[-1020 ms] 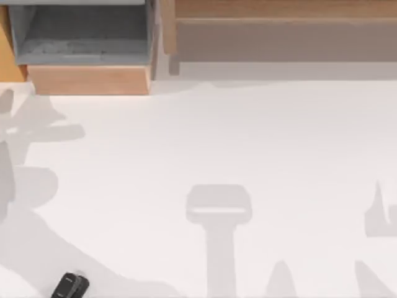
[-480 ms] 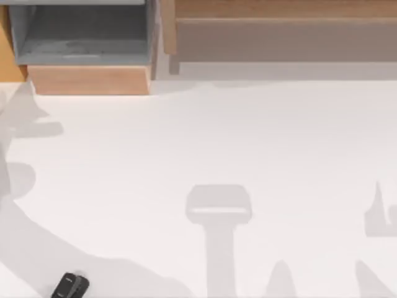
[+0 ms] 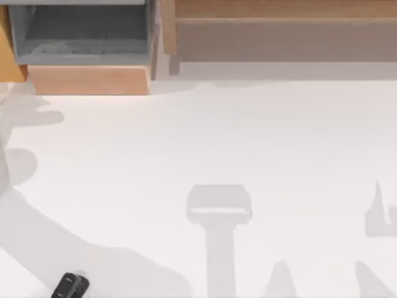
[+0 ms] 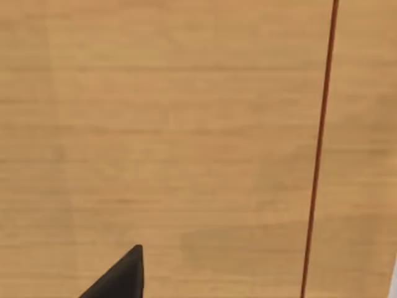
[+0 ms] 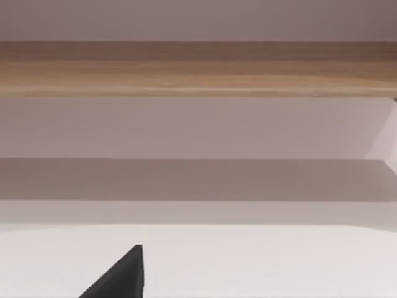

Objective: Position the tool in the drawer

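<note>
Two grippers glimpsed as matte black wedges: left gripper (image 4: pixel 124 279) close against tan wood grain, right gripper (image 5: pixel 124 279) facing long wooden cabinet front (image 5: pixel 198 68) beside drawer; wide or narrow, impossible to tell for either. Drawer (image 3: pixel 87 79) already pulled open: boxy, grey inner walls and floor, light tan front panel. Tool (image 3: pixel 70 286), small black oblong with pale grey marks, lying on smooth white table (image 3: pixel 248 136), well apart from drawer, out before its panel. Pick-up, carry and placement judged all left to do.
</note>
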You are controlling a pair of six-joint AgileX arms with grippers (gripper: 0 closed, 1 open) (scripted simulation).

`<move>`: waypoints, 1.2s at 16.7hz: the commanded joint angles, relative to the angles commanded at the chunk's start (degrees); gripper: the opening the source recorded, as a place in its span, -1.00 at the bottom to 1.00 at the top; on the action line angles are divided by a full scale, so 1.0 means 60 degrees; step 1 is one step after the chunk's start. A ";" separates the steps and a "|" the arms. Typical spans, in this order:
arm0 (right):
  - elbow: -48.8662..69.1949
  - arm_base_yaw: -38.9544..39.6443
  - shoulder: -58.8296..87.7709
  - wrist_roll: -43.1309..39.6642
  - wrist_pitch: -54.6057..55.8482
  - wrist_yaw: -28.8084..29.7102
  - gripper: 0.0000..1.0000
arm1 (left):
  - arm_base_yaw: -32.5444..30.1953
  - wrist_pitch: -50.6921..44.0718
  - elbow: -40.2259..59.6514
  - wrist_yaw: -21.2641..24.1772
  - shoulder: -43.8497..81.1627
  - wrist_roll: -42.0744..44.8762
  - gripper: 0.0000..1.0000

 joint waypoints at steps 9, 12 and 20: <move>0.0000 0.0000 0.0000 0.0000 0.0000 0.0000 1.00 | -0.0003 -0.0007 0.0014 -0.0003 0.0007 0.0000 0.10; 0.0000 0.0000 0.0000 0.0000 0.0000 0.0000 1.00 | -0.0003 -0.0007 0.0014 -0.0003 0.0007 0.0000 -0.36; 0.0000 0.0000 0.0000 0.0000 0.0000 0.0000 1.00 | -0.0003 -0.0007 0.0014 -0.0003 0.0007 0.0000 -1.00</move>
